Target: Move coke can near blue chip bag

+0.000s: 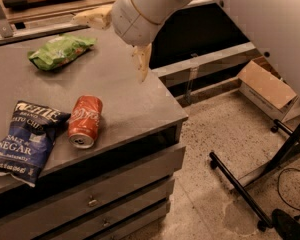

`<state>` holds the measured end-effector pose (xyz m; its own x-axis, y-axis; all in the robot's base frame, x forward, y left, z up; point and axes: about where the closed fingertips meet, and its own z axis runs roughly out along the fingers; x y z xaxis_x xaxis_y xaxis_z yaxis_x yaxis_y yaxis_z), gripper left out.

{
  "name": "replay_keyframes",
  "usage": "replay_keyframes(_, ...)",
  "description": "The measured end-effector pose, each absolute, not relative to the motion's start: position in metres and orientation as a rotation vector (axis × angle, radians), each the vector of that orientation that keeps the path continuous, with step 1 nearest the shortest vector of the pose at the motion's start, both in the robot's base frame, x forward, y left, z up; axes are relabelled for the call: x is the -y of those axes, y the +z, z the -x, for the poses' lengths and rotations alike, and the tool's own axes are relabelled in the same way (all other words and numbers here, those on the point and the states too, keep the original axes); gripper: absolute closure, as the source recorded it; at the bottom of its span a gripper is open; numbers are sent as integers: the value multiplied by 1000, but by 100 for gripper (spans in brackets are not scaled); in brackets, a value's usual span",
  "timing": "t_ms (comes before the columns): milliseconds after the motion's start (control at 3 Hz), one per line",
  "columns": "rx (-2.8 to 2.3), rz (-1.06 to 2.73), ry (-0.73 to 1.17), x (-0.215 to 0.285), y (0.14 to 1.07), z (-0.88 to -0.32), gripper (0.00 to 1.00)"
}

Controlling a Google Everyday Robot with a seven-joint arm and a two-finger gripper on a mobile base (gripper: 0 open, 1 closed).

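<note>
The gripper [110,46] hovers at upper centre, fingers [141,64] wide and empty; lower left on the desk [125,101], the coke can [85,121] lies just beside the blue chip bag [27,140].

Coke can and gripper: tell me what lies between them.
Camera view: only bare table lies between the gripper, up at the back, and the coke can.

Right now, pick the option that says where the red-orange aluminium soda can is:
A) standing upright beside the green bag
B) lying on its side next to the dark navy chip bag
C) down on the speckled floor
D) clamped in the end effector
B: the red-orange aluminium soda can lies on its side on the grey table top, right beside the dark navy chip bag, while the end effector hangs open and empty above the table.
</note>
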<state>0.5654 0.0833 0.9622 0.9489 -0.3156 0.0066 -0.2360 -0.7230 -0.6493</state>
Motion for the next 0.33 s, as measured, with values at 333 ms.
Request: replay_keyframes(333, -386, 2414, -148, -84, 960, -564, 0)
